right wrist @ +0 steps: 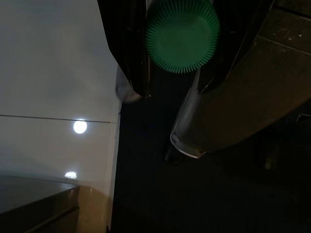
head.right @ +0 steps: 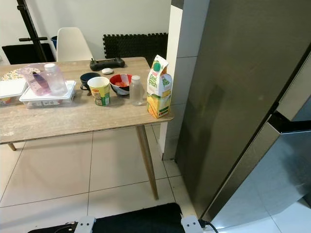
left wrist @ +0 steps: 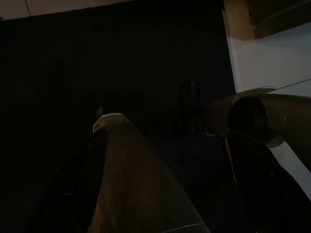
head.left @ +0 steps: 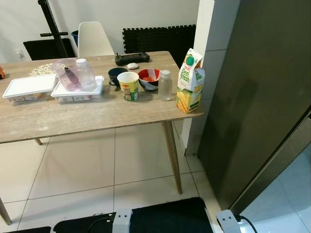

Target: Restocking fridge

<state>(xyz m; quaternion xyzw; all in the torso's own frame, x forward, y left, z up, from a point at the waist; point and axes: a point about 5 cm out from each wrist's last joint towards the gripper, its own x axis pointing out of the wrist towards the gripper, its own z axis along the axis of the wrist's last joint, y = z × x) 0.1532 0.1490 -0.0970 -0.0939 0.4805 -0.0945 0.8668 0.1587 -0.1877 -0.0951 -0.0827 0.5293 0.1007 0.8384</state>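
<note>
**Before the fridge, a green-capped thing in the right claw**

On the wooden surface (head.left: pixel 87 119), seen from my head camera's left eye, the orange juice carton (head.left: pixel 190 81) stands upright at the near right corner. Just left of it stands a small clear bottle (head.left: pixel 165 85), then a red bowl (head.left: pixel 149 78), a yellow-and-white cup (head.left: pixel 129 86) and a dark mug (head.left: pixel 116 75) behind the cup. Further left, a larger clear bottle (head.left: pixel 86 74) and a purple-tinted plastic container (head.left: pixel 65 74) rest on a white lidded tray (head.left: pixel 77 91), with a second white tray (head.left: pixel 30 89) beside it. A black controller (head.left: pixel 132 58) lies at the far edge, and a white chair (head.left: pixel 93 40) stands behind the surface.

From the right eye, I see the dark fridge (head.right: pixel 243 92) filling the right side, well apart from nothing but a white wall pillar (head.right: pixel 180 68) that sits between it and the surface. The floor is pale tile (head.right: pixel 58 170).

My left wrist view is very dark; I can make out the left claw (left wrist: pixel 184 160) with its fingers apart, nothing between them.

My right wrist view shows the right claw (right wrist: pixel 177 73) clamped on a thing with a ribbed green cap (right wrist: pixel 181 35), both black fingers pressed against its sides; I cannot tell what it is beyond the cap.
</note>
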